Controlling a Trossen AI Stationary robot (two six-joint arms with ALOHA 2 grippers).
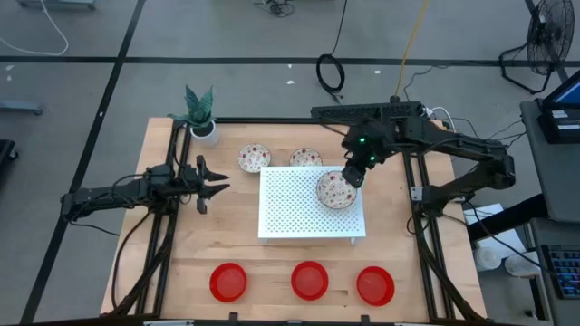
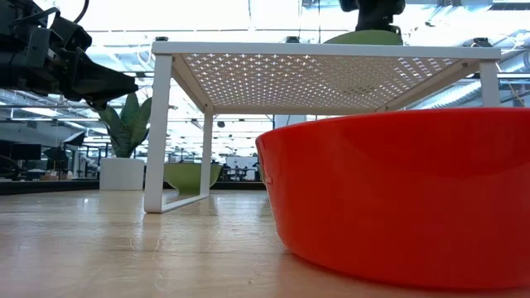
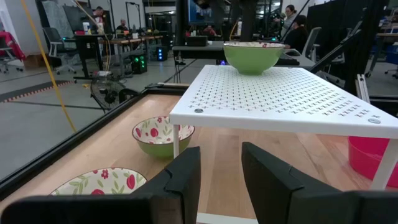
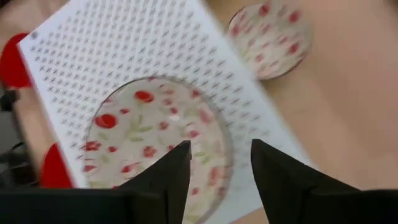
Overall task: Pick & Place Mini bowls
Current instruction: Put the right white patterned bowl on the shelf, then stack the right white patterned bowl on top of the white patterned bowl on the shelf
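No writing is readable. On the wooden worktop [image 1: 181,263], the right gripper [image 1: 352,174] fingers, apart, seem just above a speckled bowl [image 1: 334,189] on the white board [image 1: 299,213]; the left gripper [image 1: 216,188] is open, empty.

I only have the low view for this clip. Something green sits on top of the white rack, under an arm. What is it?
Observer: A red-patterned mini bowl stands on the white perforated board, near its right rear corner.
Operator: Is it gripped?
Observer: It does not look so. The right gripper is open over the bowl's rim.
Operator: I see one red bowl. Are there more?
Observer: Three plain red bowls line the table's front edge: left, middle and right.
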